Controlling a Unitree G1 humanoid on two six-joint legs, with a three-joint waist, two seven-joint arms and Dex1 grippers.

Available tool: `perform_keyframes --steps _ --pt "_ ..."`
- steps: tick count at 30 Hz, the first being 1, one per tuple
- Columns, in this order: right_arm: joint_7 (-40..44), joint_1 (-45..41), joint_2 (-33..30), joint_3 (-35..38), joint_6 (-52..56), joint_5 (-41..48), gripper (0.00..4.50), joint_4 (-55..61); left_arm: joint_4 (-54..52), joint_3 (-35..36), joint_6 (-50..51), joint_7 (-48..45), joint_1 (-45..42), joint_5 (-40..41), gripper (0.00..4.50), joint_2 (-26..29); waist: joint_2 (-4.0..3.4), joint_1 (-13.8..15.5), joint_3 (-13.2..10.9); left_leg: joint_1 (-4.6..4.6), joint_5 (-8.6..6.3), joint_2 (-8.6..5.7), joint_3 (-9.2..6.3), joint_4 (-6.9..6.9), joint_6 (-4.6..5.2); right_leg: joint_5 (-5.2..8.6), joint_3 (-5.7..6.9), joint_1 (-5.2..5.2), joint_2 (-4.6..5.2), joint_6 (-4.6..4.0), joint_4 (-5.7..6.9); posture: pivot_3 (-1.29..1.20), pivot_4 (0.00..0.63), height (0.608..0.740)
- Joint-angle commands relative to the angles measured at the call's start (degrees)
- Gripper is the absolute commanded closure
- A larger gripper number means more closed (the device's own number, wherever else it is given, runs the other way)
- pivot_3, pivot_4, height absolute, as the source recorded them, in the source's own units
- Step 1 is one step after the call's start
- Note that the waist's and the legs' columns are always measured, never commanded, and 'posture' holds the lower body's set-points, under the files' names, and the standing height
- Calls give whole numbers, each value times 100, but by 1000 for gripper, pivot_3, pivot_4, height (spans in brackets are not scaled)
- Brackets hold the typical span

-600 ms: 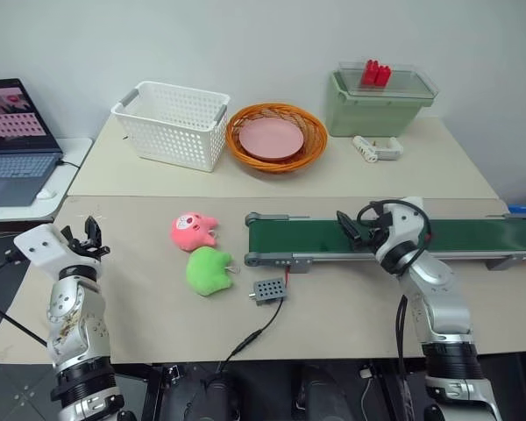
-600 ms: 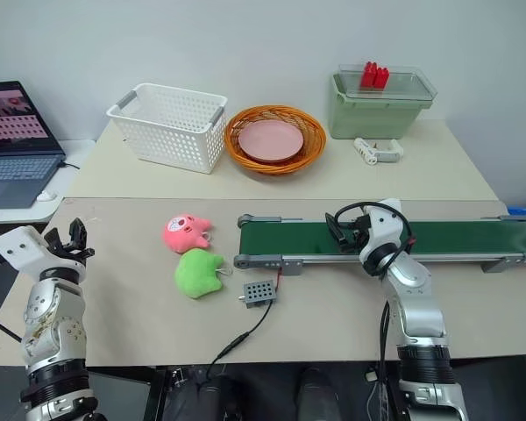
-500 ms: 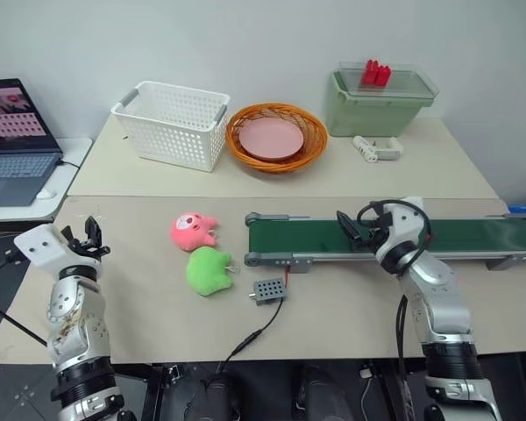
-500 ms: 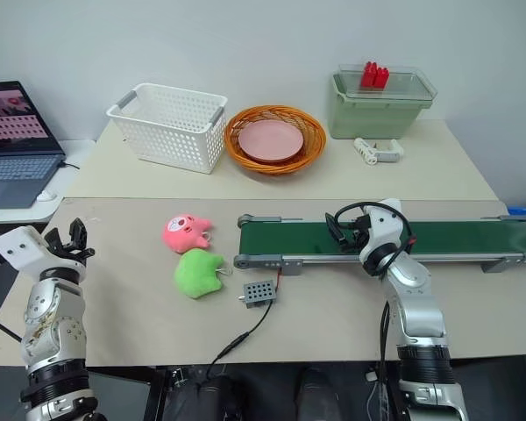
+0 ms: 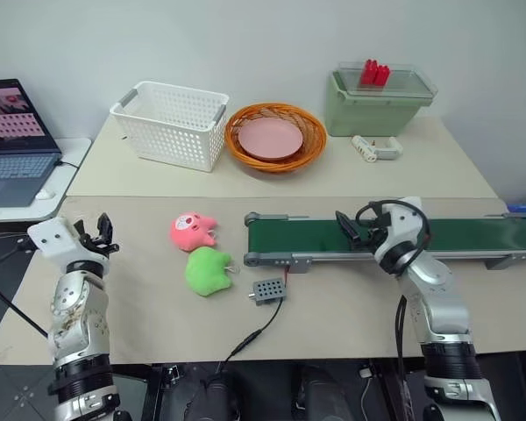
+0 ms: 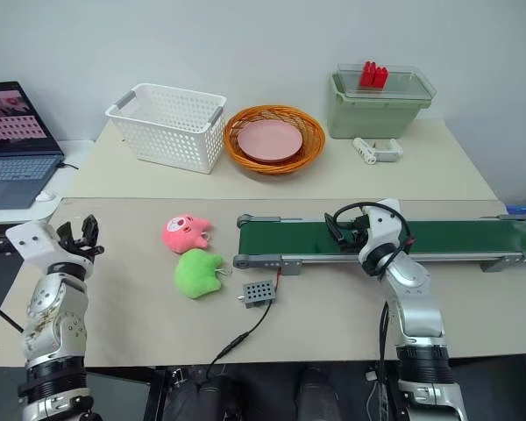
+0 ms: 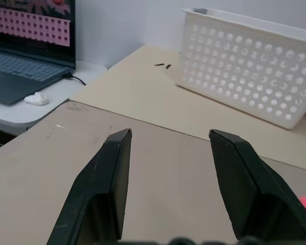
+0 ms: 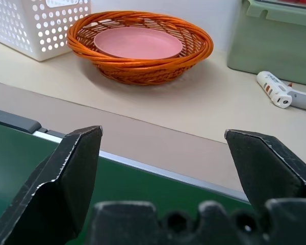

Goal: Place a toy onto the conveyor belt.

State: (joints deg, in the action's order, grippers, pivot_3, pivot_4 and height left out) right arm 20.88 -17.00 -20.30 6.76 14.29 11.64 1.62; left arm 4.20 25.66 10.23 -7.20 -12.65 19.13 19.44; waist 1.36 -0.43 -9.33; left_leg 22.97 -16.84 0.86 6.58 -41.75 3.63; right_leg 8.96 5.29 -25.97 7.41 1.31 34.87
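Your lime-green toy [image 5: 207,270], a soft rounded plush, lies on the tan table [image 5: 140,307] just off the conveyor belt's [image 5: 473,235] near end, touching or nearly touching a pink plush toy [image 5: 193,231] with ears. It sits well apart from your left gripper [image 5: 97,234], which hovers near the table's left edge, jaws parted and empty. Your right gripper [image 5: 347,227] hangs above the flat dark green belt in its grey metal frame, jaws spread wide, holding nothing. A small grey perforated control box [image 5: 266,290] rests just beside the toy. Farther back stand a white perforated plastic basket [image 5: 170,124], a woven orange basket [image 5: 277,137] holding a smooth pink plate [image 5: 269,138], and a pale green bin [image 5: 372,103].
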Motion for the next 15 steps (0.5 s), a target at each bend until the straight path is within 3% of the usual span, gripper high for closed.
perform_keyframes --steps 1,5,9,15 --pt "-36 -6 -35 54 -105 -36 0 239 -460 -461 90 -452 40 -81 1913 157 0 0 0 0 0 0 1 0 0 0 0 0 0 0 0 0 150 740" --pt "-5 33 -62 62 -79 -32 0 306 -1177 -777 702 -1121 183 361 1913 388 0 -13 0 14 1 1 1 0 -2 0 -1 -13 0 0 1 0 150 740" --pt "16 57 -105 69 -70 -48 0 328 -1866 -658 1730 -1902 355 1429 1913 819 -2 -47 -1 15 4 3 0 3 -7 3 -1 -20 -2 -4 5 0 150 740" --pt "14 89 -133 57 -82 -75 0 343 -1770 674 3788 -1752 386 4389 1913 1142 -3 -58 -2 5 8 4 -1 9 -14 11 -6 -18 -3 -7 10 0 150 740"
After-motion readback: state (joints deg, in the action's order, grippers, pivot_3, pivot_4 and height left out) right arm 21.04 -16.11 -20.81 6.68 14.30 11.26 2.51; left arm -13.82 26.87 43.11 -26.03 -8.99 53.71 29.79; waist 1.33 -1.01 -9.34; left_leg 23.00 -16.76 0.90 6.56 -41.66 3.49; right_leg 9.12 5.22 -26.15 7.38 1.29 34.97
